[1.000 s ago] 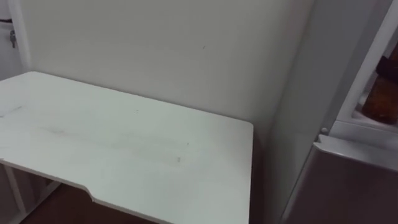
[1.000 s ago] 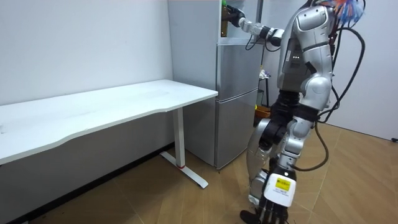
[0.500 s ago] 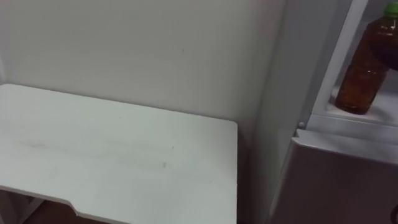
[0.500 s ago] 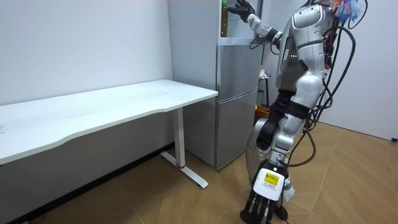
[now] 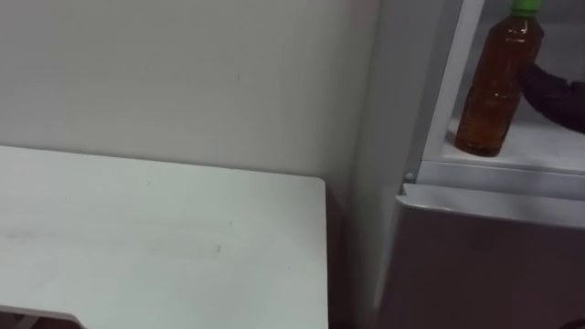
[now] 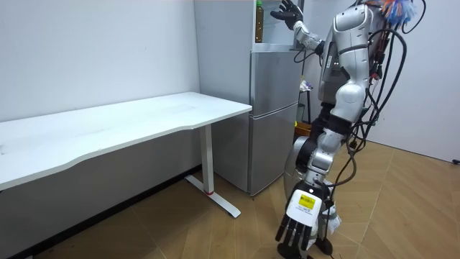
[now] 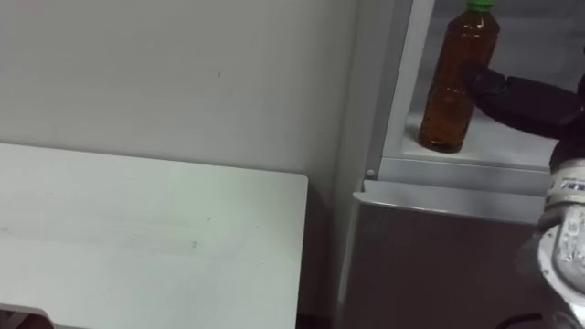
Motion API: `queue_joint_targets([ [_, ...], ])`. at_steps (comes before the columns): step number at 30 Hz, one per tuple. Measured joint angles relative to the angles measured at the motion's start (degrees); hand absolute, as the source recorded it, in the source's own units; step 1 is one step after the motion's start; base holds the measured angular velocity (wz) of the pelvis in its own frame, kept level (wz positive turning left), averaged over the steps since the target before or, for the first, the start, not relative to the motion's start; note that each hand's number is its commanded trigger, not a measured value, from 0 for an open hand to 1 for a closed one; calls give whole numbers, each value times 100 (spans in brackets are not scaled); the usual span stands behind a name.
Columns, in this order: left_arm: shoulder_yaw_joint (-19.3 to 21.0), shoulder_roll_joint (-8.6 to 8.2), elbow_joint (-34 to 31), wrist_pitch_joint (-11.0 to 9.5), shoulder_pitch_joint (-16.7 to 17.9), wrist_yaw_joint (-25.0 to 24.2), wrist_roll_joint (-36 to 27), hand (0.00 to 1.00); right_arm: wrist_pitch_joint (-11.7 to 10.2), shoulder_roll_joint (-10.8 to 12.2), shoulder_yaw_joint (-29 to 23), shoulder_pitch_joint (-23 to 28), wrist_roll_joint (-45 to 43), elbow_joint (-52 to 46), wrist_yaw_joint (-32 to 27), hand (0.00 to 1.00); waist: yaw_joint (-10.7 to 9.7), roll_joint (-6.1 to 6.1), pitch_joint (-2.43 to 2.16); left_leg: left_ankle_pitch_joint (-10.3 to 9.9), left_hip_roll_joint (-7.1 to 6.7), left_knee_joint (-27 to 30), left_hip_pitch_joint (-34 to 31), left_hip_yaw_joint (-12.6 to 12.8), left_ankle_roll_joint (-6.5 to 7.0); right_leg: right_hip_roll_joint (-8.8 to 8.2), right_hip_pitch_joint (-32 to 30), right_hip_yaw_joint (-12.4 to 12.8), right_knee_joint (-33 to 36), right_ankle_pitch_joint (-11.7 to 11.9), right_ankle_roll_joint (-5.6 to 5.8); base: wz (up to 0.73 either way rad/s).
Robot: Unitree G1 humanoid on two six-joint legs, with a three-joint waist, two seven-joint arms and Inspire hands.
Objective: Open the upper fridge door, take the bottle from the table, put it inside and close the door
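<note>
Bottle [image 7: 454, 82] stood upright near fridge shelf [image 7: 494, 146] edge | right robot hand [image 7: 516, 99] hovered beside it, spread open, empty | risk: brushing could topple it.

The clear plastic bottle [image 5: 494, 87] looks brown, with a green cap [image 5: 525, 7]. The flat desk [image 5: 164, 238] is white. The tall fridge [image 5: 484, 265] is silver-grey. The right robot hand [image 7: 521, 96] is black.

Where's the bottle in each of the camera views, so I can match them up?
Left eye view: bottle upper right, upright in the upper fridge.
Right eye view: upper right, nearer the middle.
Room view: top centre, in the upper fridge.
Shared landmark: the closed lower fridge door just below it.
</note>
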Motion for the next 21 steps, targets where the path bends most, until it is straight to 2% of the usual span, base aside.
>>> queue_joint_targets([
  [2,-58,10,85,-97,-49,7,0,0,-81,95,1,189,-60,-202,19,0,2,3,5,0,1,-13,8,42,0,18,0,98,-5,-2,-3,-14],
  [4,-118,7,183,-151,-78,6,7,0,-120,344,-12,487,-69,-531,68,0,-23,-3,3,-1,13,-46,77,129,1,24,4,174,-13,-3,-3,-18],
  [6,-178,7,190,-173,-114,-3,75,0,-196,488,-51,745,-72,-758,167,0,-87,7,8,-13,11,-37,81,140,12,18,4,180,-52,-6,2,-6],
  [10,-298,40,181,-305,-157,-94,61,0,-334,521,-145,1267,83,-1086,560,0,-224,58,8,-38,9,-36,89,168,20,15,18,194,-78,-1,10,-3],
  [12,-406,35,171,-333,-211,-131,61,0,-369,526,-251,1409,168,-1137,723,0,-289,104,16,-46,11,-32,89,183,22,15,3,218,-71,0,10,-7],
  [14,-468,31,169,-361,-242,-137,73,0,-380,530,-289,1455,310,-1137,825,0,-325,163,5,-54,27,-42,91,247,20,17,-38,263,-31,-1,11,-17],
  [16,-481,31,163,-463,-264,-138,107,0,-508,634,-432,1656,363,-1135,997,0,-350,243,-3,-62,45,-61,100,326,15,25,-64,279,4,4,6,-17],
  [18,-553,24,161,-482,-265,-146,108,0,-555,699,-455,1834,369,-1134,1021,0,-396,273,-13,-63,57,-84,120,387,14,26,-70,291,10,4,5,-13],
  [19,-622,25,142,-482,-271,-176,121,0,-557,813,-452,1950,270,-1130,1068,0,-419,321,7,-66,67,-95,105,420,7,30,-73,295,7,7,2,-15],
  [20,-633,25,138,-482,-265,-218,137,0,-560,908,-451,2015,235,-1129,1092,0,-440,329,9,-69,72,-95,104,433,2,33,-79,329,4,8,1,-12],
  [21,-711,28,117,-482,-286,-270,161,0,-568,1102,-446,2183,249,-1121,1144,0,-485,357,8,-76,79,-92,102,443,-6,44,-81,349,-9,8,1,-7],
])
